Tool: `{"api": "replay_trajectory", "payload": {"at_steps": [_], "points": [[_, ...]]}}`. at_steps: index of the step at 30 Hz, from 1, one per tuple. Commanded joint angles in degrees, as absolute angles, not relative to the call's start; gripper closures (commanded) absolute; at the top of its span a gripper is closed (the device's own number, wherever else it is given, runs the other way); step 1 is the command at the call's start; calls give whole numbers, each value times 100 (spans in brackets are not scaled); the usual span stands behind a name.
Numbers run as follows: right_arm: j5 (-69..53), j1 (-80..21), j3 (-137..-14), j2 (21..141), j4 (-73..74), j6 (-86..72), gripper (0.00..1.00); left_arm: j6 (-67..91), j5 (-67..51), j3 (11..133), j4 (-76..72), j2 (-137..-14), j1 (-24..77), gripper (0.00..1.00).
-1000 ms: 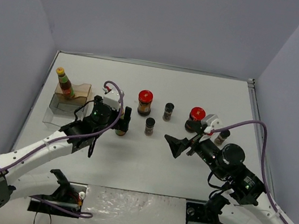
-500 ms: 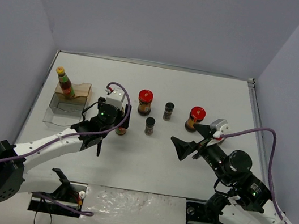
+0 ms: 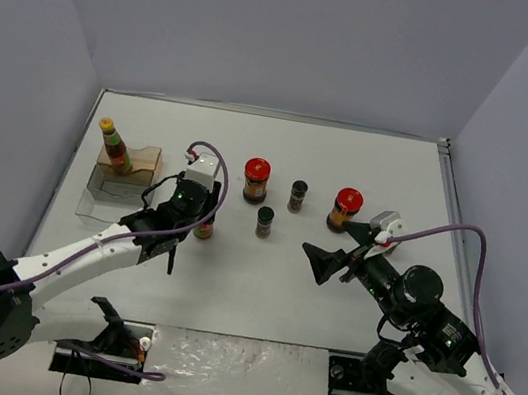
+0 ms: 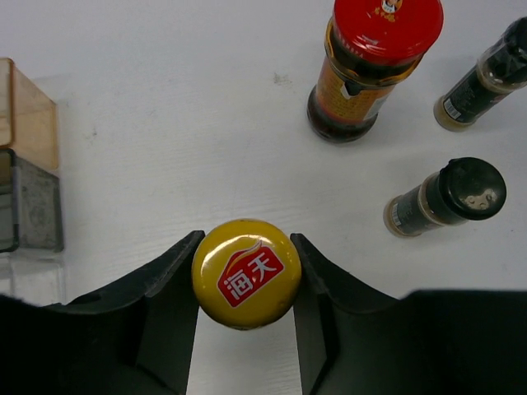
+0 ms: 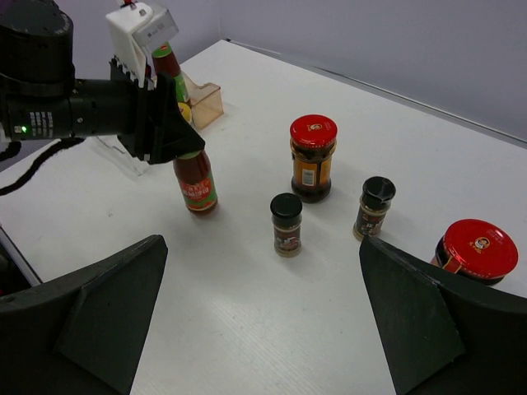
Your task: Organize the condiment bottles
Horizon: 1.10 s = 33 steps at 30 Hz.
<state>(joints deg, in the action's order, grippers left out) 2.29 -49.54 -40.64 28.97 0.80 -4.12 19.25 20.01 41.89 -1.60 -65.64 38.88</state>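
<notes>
My left gripper (image 4: 246, 276) is shut on the yellow cap of a tall dark-red sauce bottle (image 4: 246, 273), which stands upright on the table (image 3: 203, 230) (image 5: 194, 185). A second yellow-capped sauce bottle (image 3: 114, 145) stands in the clear brownish rack (image 3: 114, 195). Two red-lidded jars (image 3: 256, 180) (image 3: 346, 208) and two black-capped spice jars (image 3: 298, 196) (image 3: 265, 222) stand in a loose row mid-table. My right gripper (image 3: 336, 253) (image 5: 262, 247) hovers open to the right of them, with nothing between its fingers.
The rack (image 4: 29, 189) lies just left of the held bottle. The nearer red-lidded jar (image 4: 370, 66) and a spice jar (image 4: 445, 197) stand right of it. Grey walls close in the table on three sides.
The left jaws have closed on the sauce bottle's yellow cap and the arm shifted slightly left. The right arm drew back a little to the right, still open.
</notes>
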Motion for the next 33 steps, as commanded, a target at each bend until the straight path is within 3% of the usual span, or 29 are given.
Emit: {"api": "replay_trajectory", "payload": {"at_steps": [1, 16, 33], "points": [[373, -4948, -4161, 2921, -255, -440, 0, 1405, 2557, 5501, -142, -5953, 3631, 100], [335, -4948, -4254, 3041, -255, -413, 0, 1178, 1363, 6950, -596, -7274, 865, 100], [435, -4948, -4118, 2944, -200, -565, 0, 1107, 821, 7366, -1334, -8428, 73, 100]]}}
